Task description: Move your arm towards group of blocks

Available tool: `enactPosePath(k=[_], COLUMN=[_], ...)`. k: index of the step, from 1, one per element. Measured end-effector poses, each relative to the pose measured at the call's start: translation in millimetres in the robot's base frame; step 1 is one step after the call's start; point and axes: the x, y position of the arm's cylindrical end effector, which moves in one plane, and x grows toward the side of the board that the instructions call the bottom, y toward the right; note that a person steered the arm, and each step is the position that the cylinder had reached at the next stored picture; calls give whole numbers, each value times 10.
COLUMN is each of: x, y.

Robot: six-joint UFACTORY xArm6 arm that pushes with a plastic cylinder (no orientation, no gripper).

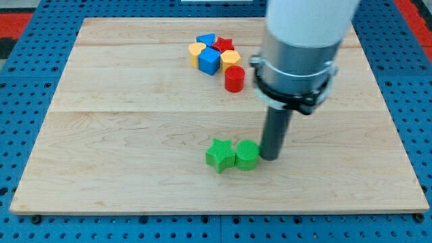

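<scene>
Down at the board, my tip [269,157] touches the right side of a green plastic cylinder [247,155]; it is a bare rod with nothing to open or close. A green star-like block [220,154] sits just left. Well apart toward the view's top lies the group: red cylinder [234,78], blue cube [209,61], yellow blocks [196,53], red star [225,45]. No writing shows on the wooden board [121,121].

No readable writing

No letters, numbers, brands or signs can be read on the wooden board [135,101], the blocks or the arm [297,47].
</scene>
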Motion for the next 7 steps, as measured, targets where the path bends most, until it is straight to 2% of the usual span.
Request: enactPosePath(k=[1,3,5,7], x=[0,-49,-727,-1830], y=[-334,-253,731,1286])
